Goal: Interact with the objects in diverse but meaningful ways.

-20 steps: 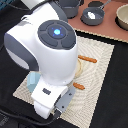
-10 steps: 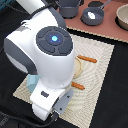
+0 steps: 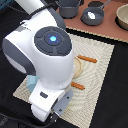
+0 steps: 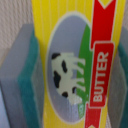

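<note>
In the wrist view a flat yellow packet [image 4: 75, 65], printed with a cow and the word BUTTER, fills the space between my gripper's [image 4: 75, 70] two fingers. The green pads [image 4: 29, 75] press against both of its long edges, so the gripper is shut on it. In the exterior view the arm's white body [image 3: 47, 55] hides the packet. A bit of the pale blue cup [image 3: 31, 80] peeks out beside the arm at the exterior view's left. The tomato is hidden or out of view; the frying pan, with the white piece in it, is at the back.
A woven beige mat [image 3: 97, 70] lies under the arm, with a round beige plate [image 3: 80, 67] and two wooden-handled pieces of cutlery [image 3: 87, 59] on it. Dark pots [image 3: 92, 16] stand on a brown surface at the back.
The arm has drifted slightly towards the exterior view's left and downward over the mat.
</note>
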Robot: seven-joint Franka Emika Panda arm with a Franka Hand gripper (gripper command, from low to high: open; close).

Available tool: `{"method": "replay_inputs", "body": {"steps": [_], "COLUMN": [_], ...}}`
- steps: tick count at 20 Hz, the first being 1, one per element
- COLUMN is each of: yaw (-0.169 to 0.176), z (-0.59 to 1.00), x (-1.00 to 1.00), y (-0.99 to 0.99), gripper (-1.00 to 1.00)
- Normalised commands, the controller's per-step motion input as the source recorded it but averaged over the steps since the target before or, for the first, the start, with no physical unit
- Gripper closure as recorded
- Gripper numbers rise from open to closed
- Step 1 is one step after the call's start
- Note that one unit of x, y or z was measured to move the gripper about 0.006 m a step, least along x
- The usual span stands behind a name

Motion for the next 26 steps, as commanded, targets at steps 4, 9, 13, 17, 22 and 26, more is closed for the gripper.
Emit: {"method": "replay_inputs", "body": {"steps": [4,9,13,17,22,26], "yaw": [0.028,0.041,0.029,0.028,0.030,0.027], "z": [0.81,0.61,0.46,0.35,0.21,0.13], "x": [0.09,0.00,0.00,0.00,0.00,0.00], "y": [0.68,0.86,0.91,0.90,0.88,0.88], "gripper": [1.00,1.00,1.00,1.00,1.00,1.00]}}
